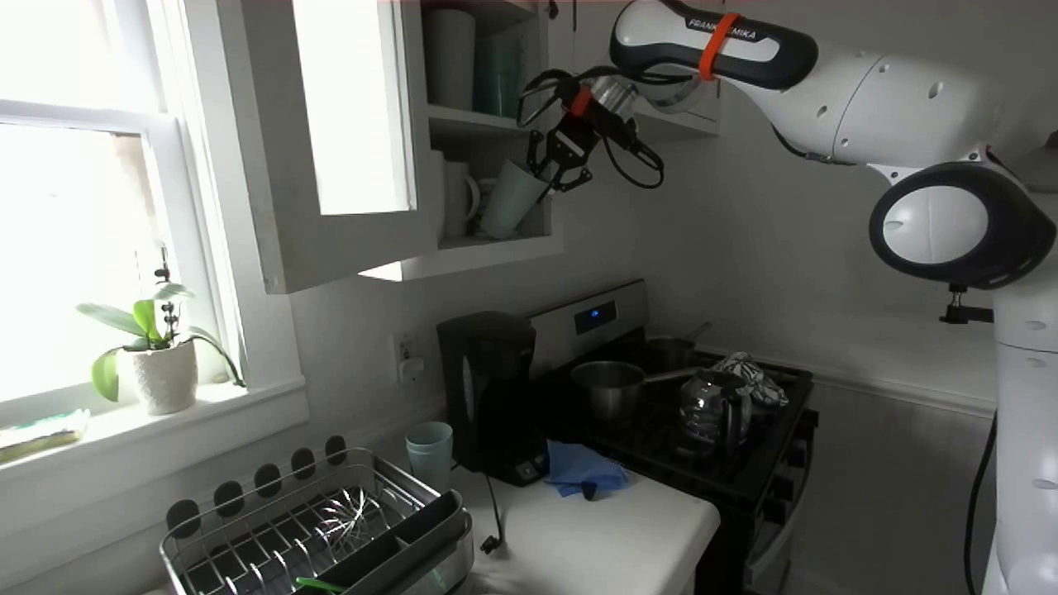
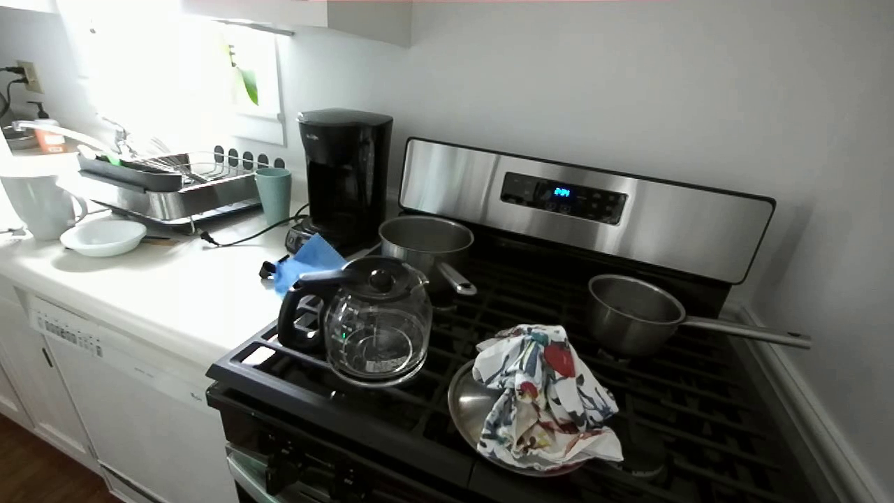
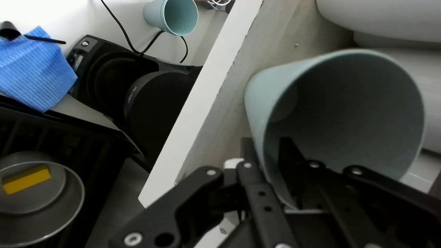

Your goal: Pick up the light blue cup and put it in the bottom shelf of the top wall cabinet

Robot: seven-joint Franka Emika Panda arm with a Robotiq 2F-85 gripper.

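The light blue cup (image 1: 514,200) is tilted inside the bottom shelf (image 1: 454,243) of the white top wall cabinet (image 1: 488,263), its base low near the shelf floor. I cannot tell whether it touches. My gripper (image 1: 545,172) is at the rim. In the wrist view, the cup (image 3: 255,93) lies mouth toward me above the shelf floor (image 3: 227,117). The gripper (image 3: 267,144) is partly open: one finger is outside the cup wall, one inside, with a visible gap beside the wall. In an exterior view only the cabinet's underside (image 2: 370,21) shows.
White mugs (image 1: 457,198) stand beside the cup. Taller cups (image 1: 498,74) fill the compartment above. The cabinet door (image 1: 347,248) stands open. Below are nested teal cups (image 1: 428,453), a coffee maker (image 1: 488,388), a dish rack (image 1: 314,529) and stove pots (image 1: 609,388).
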